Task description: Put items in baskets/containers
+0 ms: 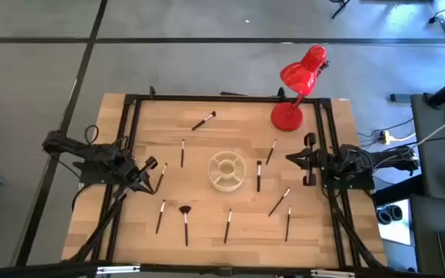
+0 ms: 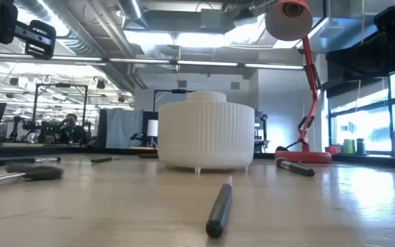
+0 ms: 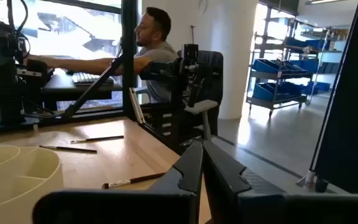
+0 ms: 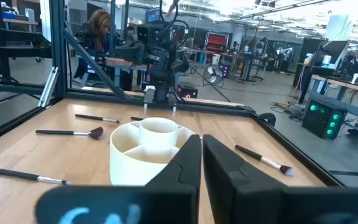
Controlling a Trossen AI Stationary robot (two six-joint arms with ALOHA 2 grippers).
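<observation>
The cream cup (image 1: pixel 227 171) stands upright at the table's middle, its divided compartments holding nothing that shows; it also appears in the low view (image 2: pixel 204 134) and the right wrist view (image 4: pixel 145 149). Several thin dark brushes lie flat around it, for instance one at the far left (image 1: pixel 203 120) and one right of the cup (image 1: pixel 259 176). The fan brush (image 1: pixel 185 215) lies near the front edge. My left gripper (image 1: pixel 151 164) hovers shut left of the cup, beside a brush (image 1: pixel 161 176). My right gripper (image 1: pixel 290 157) hovers shut right of the cup.
A red desk lamp (image 1: pixel 296 93) stands at the far right corner, its head leaning over the table's far edge. A black frame (image 1: pixel 130 108) borders the table. People sit at desks beyond the table (image 3: pixel 148 50). One brush (image 2: pixel 219 209) lies close to the near edge.
</observation>
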